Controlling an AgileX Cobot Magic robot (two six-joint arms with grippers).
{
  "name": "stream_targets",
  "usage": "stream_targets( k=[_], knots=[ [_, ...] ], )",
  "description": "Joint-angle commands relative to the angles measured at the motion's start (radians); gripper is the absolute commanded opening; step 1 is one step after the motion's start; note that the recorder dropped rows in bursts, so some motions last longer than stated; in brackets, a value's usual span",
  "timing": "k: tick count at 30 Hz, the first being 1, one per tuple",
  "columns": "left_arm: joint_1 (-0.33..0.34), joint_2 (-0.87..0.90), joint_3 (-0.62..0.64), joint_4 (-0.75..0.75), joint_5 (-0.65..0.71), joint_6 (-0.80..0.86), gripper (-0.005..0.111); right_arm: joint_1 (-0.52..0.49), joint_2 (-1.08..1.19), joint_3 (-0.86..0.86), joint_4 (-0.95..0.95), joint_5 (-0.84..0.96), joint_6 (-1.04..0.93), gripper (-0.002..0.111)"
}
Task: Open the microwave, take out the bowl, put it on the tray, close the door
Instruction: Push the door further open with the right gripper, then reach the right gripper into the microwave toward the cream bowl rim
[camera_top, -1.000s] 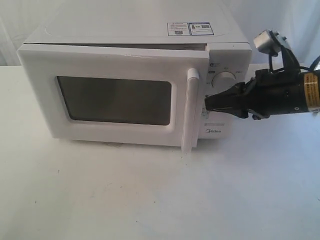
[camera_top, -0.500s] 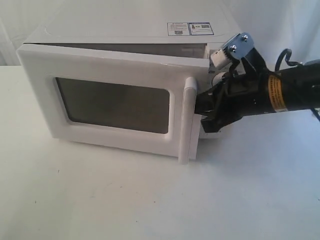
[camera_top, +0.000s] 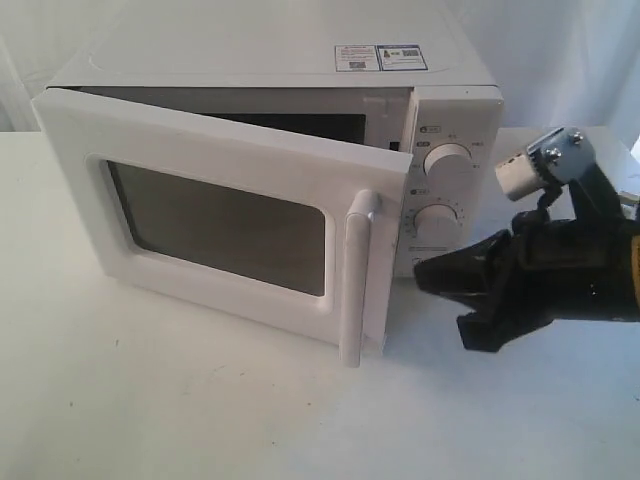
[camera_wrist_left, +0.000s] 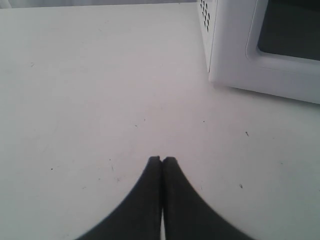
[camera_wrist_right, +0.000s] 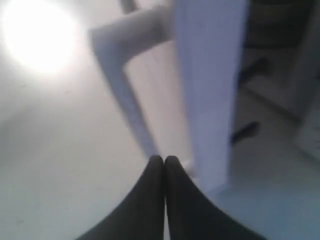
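Observation:
The white microwave (camera_top: 300, 70) stands at the back of the table with its door (camera_top: 200, 170) swung partly open, hinged at the left. The door's white bar handle (camera_top: 356, 275) faces front. My right gripper (camera_top: 420, 272) is shut and empty, just right of the handle and apart from it, in front of the two knobs (camera_top: 446, 158). In the right wrist view its shut tips (camera_wrist_right: 163, 159) point at the door's free edge (camera_wrist_right: 210, 80) and the handle (camera_wrist_right: 120, 65). My left gripper (camera_wrist_left: 161, 160) is shut over bare table, near the microwave's corner (camera_wrist_left: 220, 45). The bowl is hidden.
The white tabletop (camera_top: 200, 400) stretches in front of the microwave. No tray shows in any view. A white backdrop hangs behind the oven.
The door has swung further open. My right gripper pushed in behind the handle, then drew back right and lower, uncovering the knob panel.

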Motion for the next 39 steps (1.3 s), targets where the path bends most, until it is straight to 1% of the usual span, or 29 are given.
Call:
stream_targets(
  k=[1,3,5,7,10,13,16,19,26,30,35,39],
  knots=[
    [-0.005,-0.004,0.004,-0.008,-0.005,0.0,0.0,-0.005,-0.019,-0.015,0.011,0.352,0.005,0.0],
    [-0.005,-0.004,0.004,-0.008,-0.005,0.0,0.0,-0.005,0.003,-0.047,0.011,0.353,0.005,0.0],
    [-0.005,-0.004,0.004,-0.008,-0.005,0.0,0.0,0.0,0.042,-0.094,0.011,0.265,0.003,0.0],
    [-0.005,-0.004,0.004,-0.008,-0.005,0.0,0.0,0.023,0.088,-0.142,0.011,0.17,-0.013,0.0],
    [-0.005,-0.004,0.004,-0.008,-0.005,0.0,0.0,0.068,0.145,-0.199,0.027,0.159,-0.063,0.0],
    [-0.005,-0.004,0.004,-0.008,-0.005,0.0,0.0,0.108,0.181,-0.243,0.027,0.087,-0.063,0.0],
    [-0.005,-0.004,0.004,-0.008,-0.005,0.0,0.0,0.14,0.188,-0.25,0.011,0.009,-0.054,0.0],
    [-0.005,-0.004,0.004,-0.008,-0.005,0.0,0.0,0.158,0.176,-0.24,0.011,-0.129,-0.048,0.0],
    [-0.005,-0.004,0.004,-0.008,-0.005,0.0,0.0,0.169,0.158,-0.235,0.011,-0.359,-0.05,0.0],
    [-0.005,-0.004,0.004,-0.008,-0.005,0.0,0.0,0.215,0.162,-0.235,0.011,-0.342,-0.045,0.0],
    [-0.005,-0.004,0.004,-0.008,-0.005,0.0,0.0,0.33,0.192,-0.235,0.011,-0.29,-0.043,0.0],
    [-0.005,-0.004,0.004,-0.008,-0.005,0.0,0.0,0.408,0.212,-0.235,0.011,-0.178,-0.043,0.0]
  ],
)
